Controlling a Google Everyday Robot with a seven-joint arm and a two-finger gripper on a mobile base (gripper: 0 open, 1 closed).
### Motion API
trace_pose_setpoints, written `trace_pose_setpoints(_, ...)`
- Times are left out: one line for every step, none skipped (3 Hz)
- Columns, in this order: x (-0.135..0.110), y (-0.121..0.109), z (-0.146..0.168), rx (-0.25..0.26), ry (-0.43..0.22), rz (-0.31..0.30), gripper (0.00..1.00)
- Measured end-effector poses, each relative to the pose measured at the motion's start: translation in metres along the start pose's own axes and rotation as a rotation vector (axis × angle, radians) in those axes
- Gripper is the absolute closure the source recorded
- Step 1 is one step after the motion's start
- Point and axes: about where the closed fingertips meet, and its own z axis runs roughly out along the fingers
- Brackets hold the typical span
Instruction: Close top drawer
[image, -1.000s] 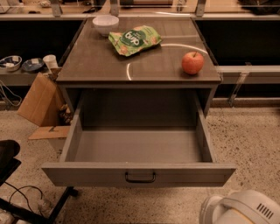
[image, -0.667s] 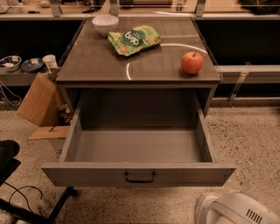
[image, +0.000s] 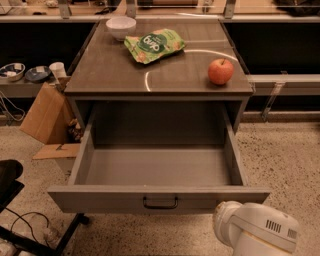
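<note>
The top drawer (image: 100, 199) is a wide grey metal drawer, pulled far out of the cabinet toward the camera. Its deep plain box (image: 157, 167) is empty. A small dark bar handle (image: 160, 203) sits in the middle of its front panel. A white rounded part of my arm (image: 257, 231) shows at the bottom right, just in front of the drawer's right front corner. My gripper is out of view; no fingers show.
On the cabinet top (image: 110, 70) lie a red apple (image: 220, 71), a green snack bag (image: 154, 45) and a white bowl (image: 121, 27). A cardboard box (image: 47, 115) leans at the cabinet's left. A black chair base (image: 30, 230) stands at the bottom left.
The white arm part has shifted a little left and up, closer to the drawer's right front corner. The drawer has not moved.
</note>
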Motion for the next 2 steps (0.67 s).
trace_pose_setpoints(-0.015,-0.011,0.022,0.004,-0.037,0.003,1.00)
trace_pose_setpoints(-0.027,-0.020,0.040,0.005,-0.060,-0.004,1.00)
